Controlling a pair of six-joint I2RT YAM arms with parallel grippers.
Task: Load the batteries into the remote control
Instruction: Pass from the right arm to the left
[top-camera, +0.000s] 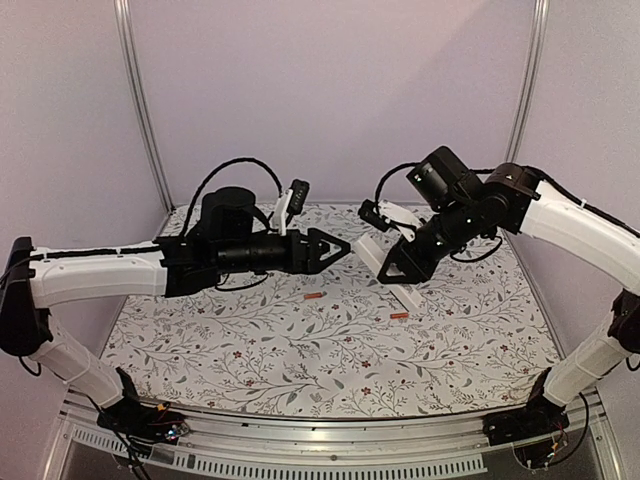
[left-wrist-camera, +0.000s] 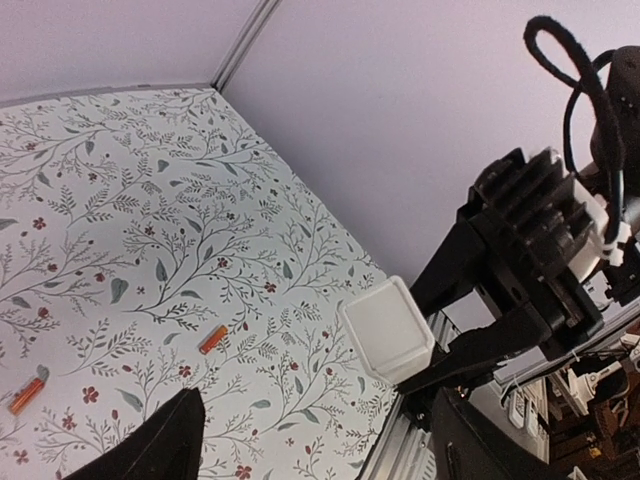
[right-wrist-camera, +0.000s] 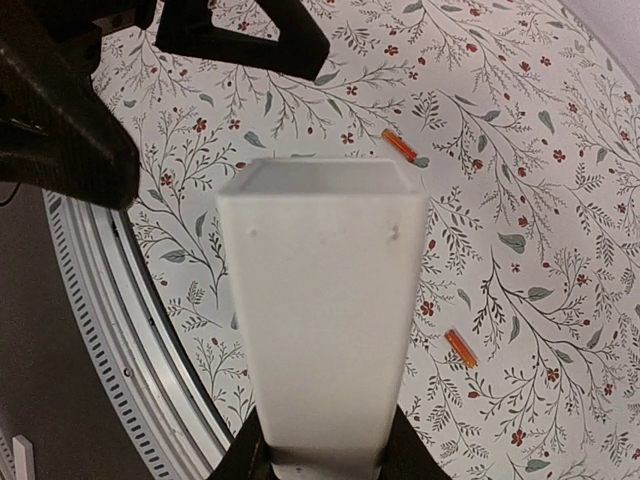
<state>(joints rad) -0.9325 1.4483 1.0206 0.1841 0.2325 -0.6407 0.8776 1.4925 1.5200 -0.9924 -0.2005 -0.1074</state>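
The remote control (top-camera: 371, 252), a slim white bar, is held up off the table with my right gripper (top-camera: 393, 267) shut around its middle. In the right wrist view the remote control (right-wrist-camera: 325, 300) fills the centre, rising from my right gripper (right-wrist-camera: 327, 468). Its blunt end (left-wrist-camera: 388, 331) faces my left gripper (left-wrist-camera: 320, 455), which is open and a short way from it, empty. From above, my left gripper (top-camera: 343, 250) points right at the remote. Two orange-red batteries (top-camera: 313, 297) (top-camera: 400, 315) lie on the floral table; they also show as batteries (left-wrist-camera: 213, 340) (left-wrist-camera: 27, 395) and batteries (right-wrist-camera: 399, 146) (right-wrist-camera: 461, 348).
The floral table cover (top-camera: 300, 350) ends at a metal rail (top-camera: 330, 440) along the near edge. Plain walls with corner posts (top-camera: 140, 100) close the back and sides. The left arm's black fingers (right-wrist-camera: 240, 35) cross the top of the right wrist view.
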